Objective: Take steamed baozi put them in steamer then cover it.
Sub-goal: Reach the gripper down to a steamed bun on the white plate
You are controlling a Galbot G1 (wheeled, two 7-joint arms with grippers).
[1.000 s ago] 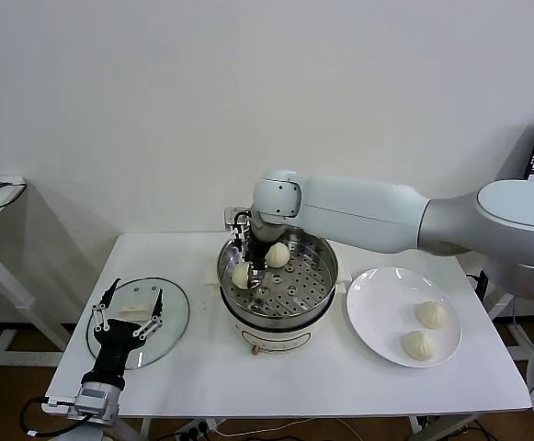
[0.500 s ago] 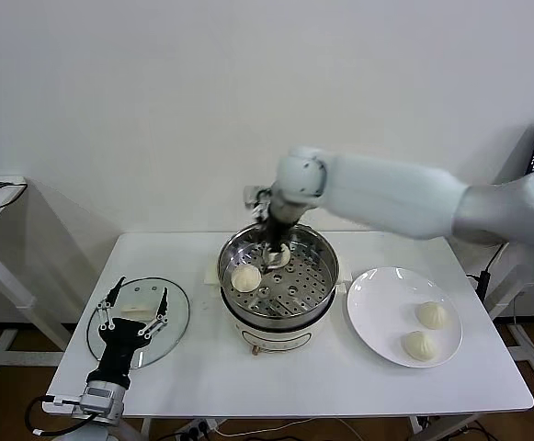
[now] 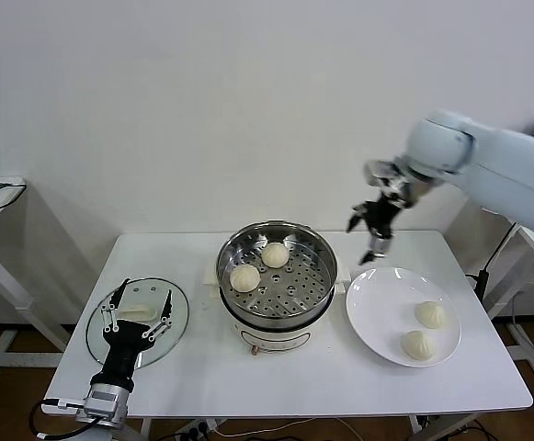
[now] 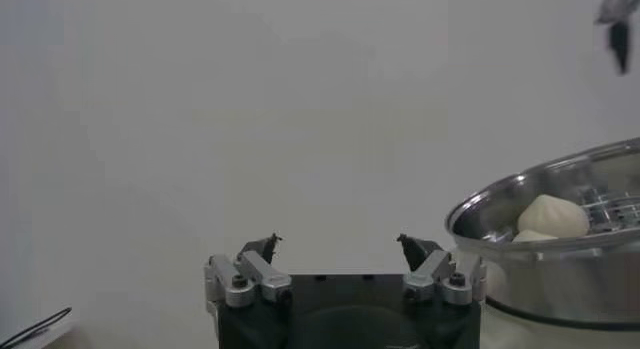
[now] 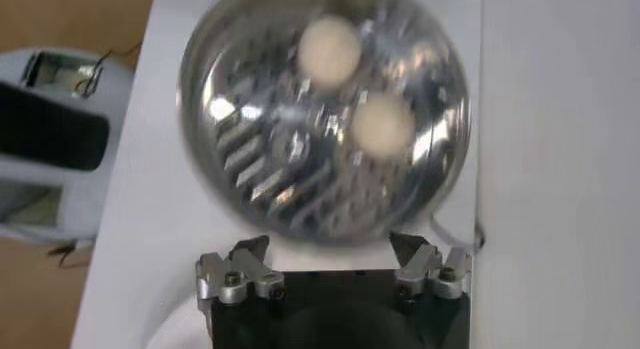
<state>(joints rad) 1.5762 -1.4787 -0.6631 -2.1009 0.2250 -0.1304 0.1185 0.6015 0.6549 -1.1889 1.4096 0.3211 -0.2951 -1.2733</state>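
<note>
Head camera is looking down on a white table (image 3: 202, 377), and nearest to it, at about seven o'clock, the left gripper (image 3: 139, 310) is hovering high over the cover (image 3: 176, 312), its fingers spread wide and holding nothing. The cover, a clear glass lid with a white handle, is lying flat on the table at the steamer's nine o'clock side, apart from it. From the left wrist camera the same gripper (image 4: 340, 249) is showing its two tips well apart with bare wall between them, and the steamer (image 4: 560, 251) is rising beyond with one bun (image 4: 553, 216) peeking over its rim.

At the middle of the table the steamer (image 3: 317, 308) is sitting uncovered on its cream base. Two steamed baozi are resting on the perforated tray inside: one (image 3: 244, 277) toward nine o'clock, the other (image 3: 276, 254) toward twelve o'clock, close to each other. A white plate (image 3: 372, 308) is lying at the steamer's three o'clock, just beside it, and is carrying the other two baozi, one (image 3: 430, 314) above the other (image 3: 419, 344), near together.

Farther back, at about two o'clock from the steamer, the right gripper (image 3: 369, 237) is hanging in the air above the plate's far edge, claw open and empty. Its own wrist camera is looking straight down past the parted fingers (image 5: 333, 258) onto the steamer (image 5: 230, 171), where both buns (image 5: 330, 44) (image 5: 381, 125) are lying.
</note>
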